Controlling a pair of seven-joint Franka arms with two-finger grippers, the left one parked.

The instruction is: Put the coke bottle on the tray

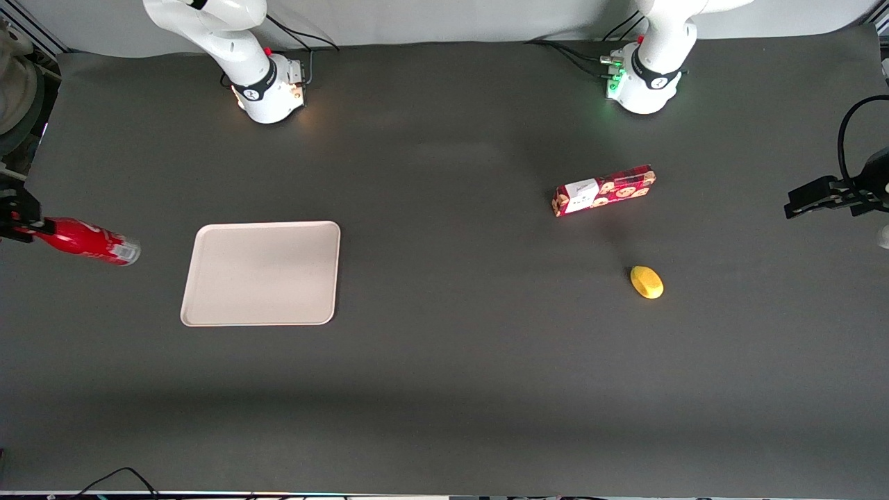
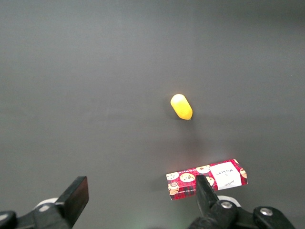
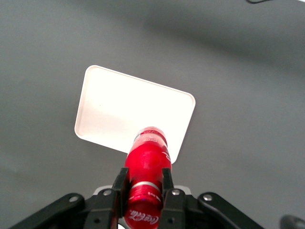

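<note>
Coke bottle (image 3: 147, 171) clamped between gripper (image 3: 143, 183) fingers (near tray (image 3: 109, 107)).

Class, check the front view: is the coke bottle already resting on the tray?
No: the coke bottle is held in the gripper, clear of the tray.

The working arm (image 1: 229, 48) is glossy white with a black ring band and black cables at its base, and above its matte black claw (image 3: 143, 183) sit silvery screws.
</note>
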